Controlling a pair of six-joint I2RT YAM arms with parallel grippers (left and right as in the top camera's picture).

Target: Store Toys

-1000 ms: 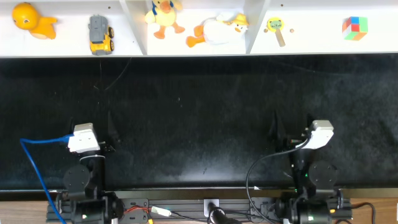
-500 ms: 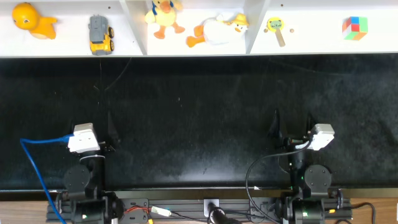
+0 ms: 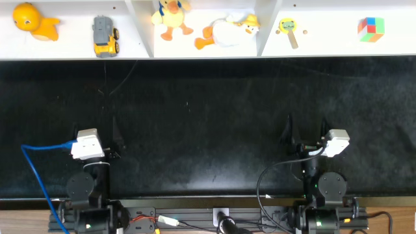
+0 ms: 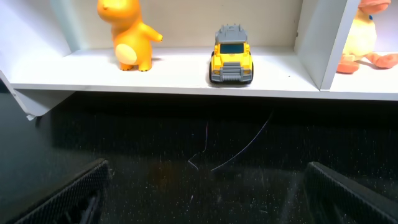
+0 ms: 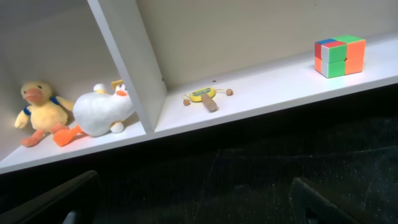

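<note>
All the toys sit on the white shelf [image 3: 208,51] at the far edge of the black table. From left to right they are an orange dinosaur figure [image 3: 32,19], a yellow and grey truck [image 3: 104,36], a yellow plush duck [image 3: 171,16], a white plush goose [image 3: 227,30], a small yellow rattle drum [image 3: 288,29] and a colour cube [image 3: 370,28]. My left gripper [image 3: 96,132] rests open near its base, facing the truck [image 4: 231,55] from far off. My right gripper [image 3: 305,130] is open too, well above the table near its base, facing the rattle drum [image 5: 204,98] and cube [image 5: 339,55].
White upright dividers [image 3: 143,26] split the shelf into compartments. The black mat [image 3: 208,117] stretches between the arms and the shelf. A blue cable [image 3: 39,175] loops beside the left arm's base.
The right arm's wrist has drawn back slightly toward its base and then stopped. The left arm and the toys have not moved.
</note>
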